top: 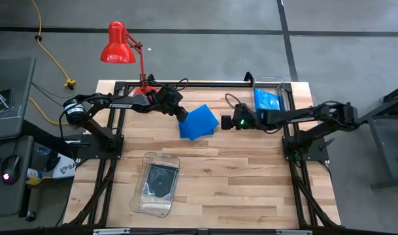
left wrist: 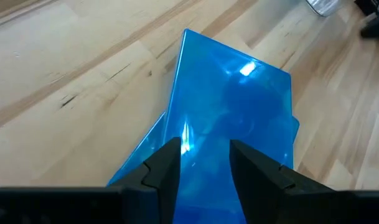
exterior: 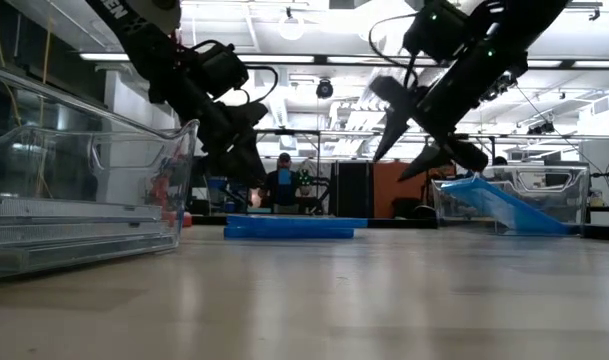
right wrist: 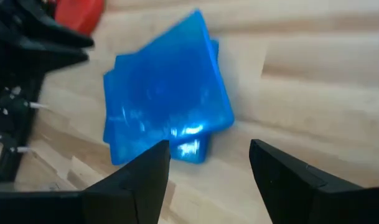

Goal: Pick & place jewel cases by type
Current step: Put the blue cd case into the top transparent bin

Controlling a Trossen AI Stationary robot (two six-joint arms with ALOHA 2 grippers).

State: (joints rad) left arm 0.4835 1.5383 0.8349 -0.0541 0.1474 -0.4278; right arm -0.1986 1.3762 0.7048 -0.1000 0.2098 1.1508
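The small stack of bright blue, thin square plastic jewel cases (top: 199, 122) lies near the middle of the back half of the pale wooden worktop (top: 251, 189), between the two arms, and the coming grasp turns on how the left gripper (left wrist: 205, 163) meets its near edge. In the left wrist view the top case runs straight ahead from that gripper, one corner pointing away and the near edge passing between the two dark fingers (left wrist: 164, 171), which stand a narrow gap apart over the blue plastic; I cannot tell whether they have it pinched yet. The left gripper is at the stack's left corner, so it is the nearer arm. The right gripper (top: 226, 121) hovers just beside the stack's right side, its fingers (right wrist: 139, 180) part open and holding nothing, with the cases ahead of it and clear of the fingers. The stack is turned diamond-wise to the worktop's edges, so neither diagonal is clearly the longer axis. By count, the stack shows at least two blue cases, slightly fanned; exactly how many are in it is hidden. At least one more blue case (top: 268, 100) leans in the clear rectangular plastic bin (top: 285, 85) at the back right. A stack of several cases, the top one dark with a faint disc (top: 161, 179), lies in the clear plastic bin (top: 141, 202) at the front left.
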